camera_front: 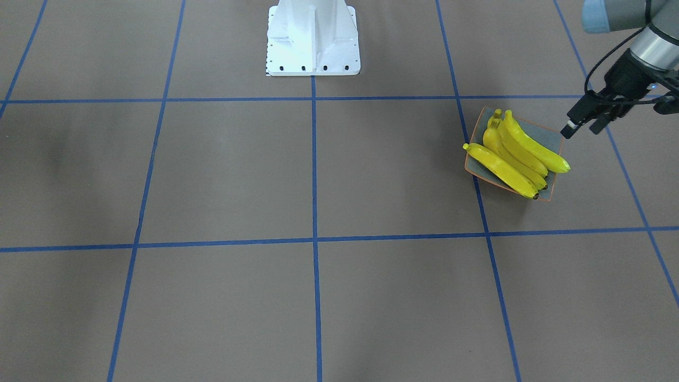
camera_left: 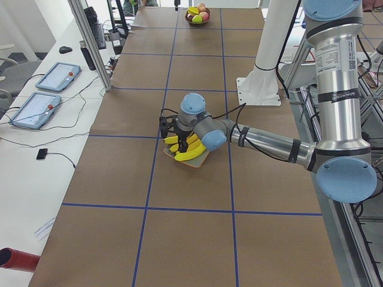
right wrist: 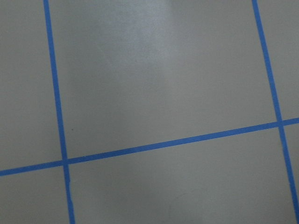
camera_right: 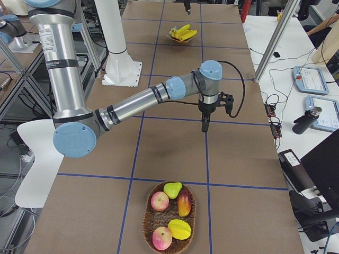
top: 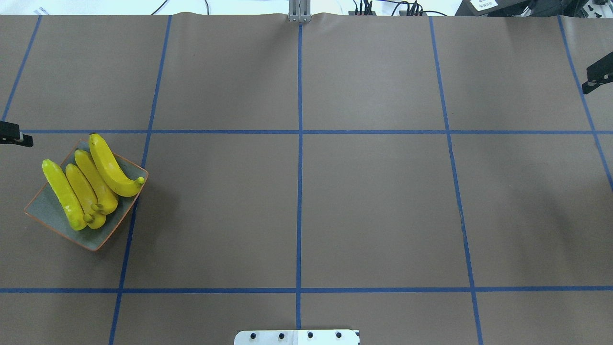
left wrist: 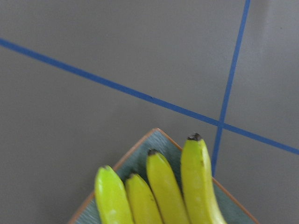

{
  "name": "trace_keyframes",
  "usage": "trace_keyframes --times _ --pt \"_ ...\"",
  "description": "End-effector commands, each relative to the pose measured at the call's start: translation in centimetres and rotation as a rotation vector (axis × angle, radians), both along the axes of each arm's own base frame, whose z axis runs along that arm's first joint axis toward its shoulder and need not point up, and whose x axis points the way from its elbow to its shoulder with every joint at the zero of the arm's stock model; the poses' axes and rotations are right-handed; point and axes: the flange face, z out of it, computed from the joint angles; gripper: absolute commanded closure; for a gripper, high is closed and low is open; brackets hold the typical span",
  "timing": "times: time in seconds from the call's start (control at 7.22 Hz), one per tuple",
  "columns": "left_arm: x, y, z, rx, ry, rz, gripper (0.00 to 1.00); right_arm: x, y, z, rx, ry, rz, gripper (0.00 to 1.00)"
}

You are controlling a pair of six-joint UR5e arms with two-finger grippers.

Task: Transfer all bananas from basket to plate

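Observation:
Four yellow bananas (camera_front: pixel 517 156) lie side by side on the grey-blue plate (camera_front: pixel 551 140) with its orange rim. They also show in the overhead view (top: pixel 88 184), on the plate (top: pixel 48 211) at the table's left. My left gripper (camera_front: pixel 582 128) hovers just beyond the plate's far corner, open and empty. The left wrist view shows the banana tips (left wrist: pixel 163 186) and the plate's corner (left wrist: pixel 154 136). My right gripper (top: pixel 586 81) hangs over bare table at the far right, its fingers open and holding nothing; it also shows in the exterior right view (camera_right: pixel 204 126).
A wicker basket (camera_right: pixel 159 188) at the table's right end holds apples, a pear and a mango, and no bananas. The robot's white base (camera_front: pixel 313 37) stands at the table's near middle. Blue tape lines cross the brown table.

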Motion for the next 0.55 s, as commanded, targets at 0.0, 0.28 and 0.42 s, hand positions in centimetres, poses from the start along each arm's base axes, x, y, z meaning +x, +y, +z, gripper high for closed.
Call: trace_keyframes --times 0.0,0.28,0.42 --pt "-5.0 -1.3 5.2 0.189 -0.110 0.160 0.00 5.3 1.9 4.0 0.031 -0.050 -0.052 0.00" --pt "-6.5 -4.1 4.2 0.145 -0.127 0.228 0.00 6.1 4.2 7.6 0.044 -0.048 -0.133 0.00" --pt "-6.4 -5.8 3.7 0.147 -0.159 0.284 0.00 6.1 4.9 9.1 0.012 -0.049 -0.131 0.00"
